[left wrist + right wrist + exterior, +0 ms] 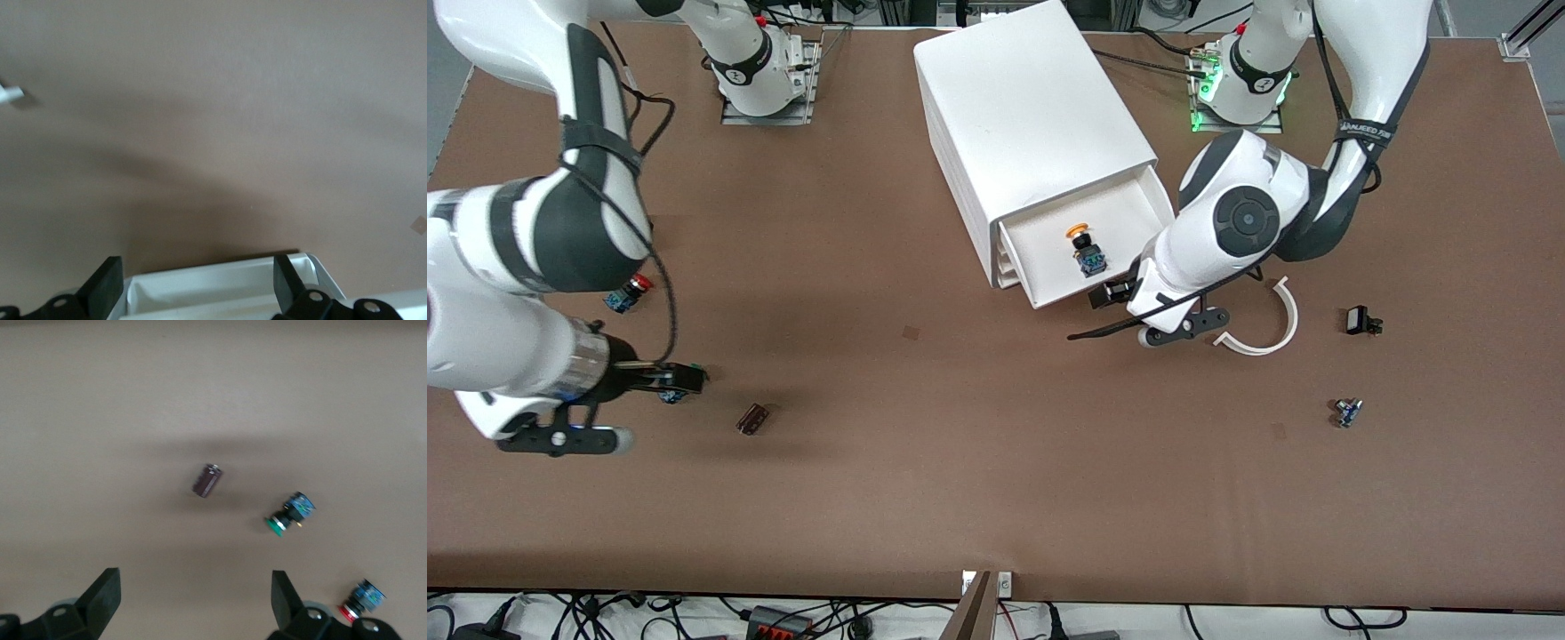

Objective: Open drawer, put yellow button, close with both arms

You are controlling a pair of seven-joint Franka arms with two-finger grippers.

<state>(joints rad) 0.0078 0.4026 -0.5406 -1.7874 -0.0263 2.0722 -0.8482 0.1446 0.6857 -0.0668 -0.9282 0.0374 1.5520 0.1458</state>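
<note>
1. The yellow button (pixel 1083 238) lies inside the drawer (pixel 1134 218), which stands pulled out, so closing remains.
2. The left gripper (pixel 1110 294), fingers spread and empty, sits at the drawer's front corner, probably to push it.
3. The right gripper (pixel 679 380) is moving over the table near the green button at the right arm's end, fingers apart, holding nothing.

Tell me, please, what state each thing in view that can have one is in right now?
drawer: pulled open, top of the cabinet.
yellow button: lying in the drawer.
left gripper: open, at the drawer's front edge.
right gripper: open, empty, over the table near the green button.
</note>
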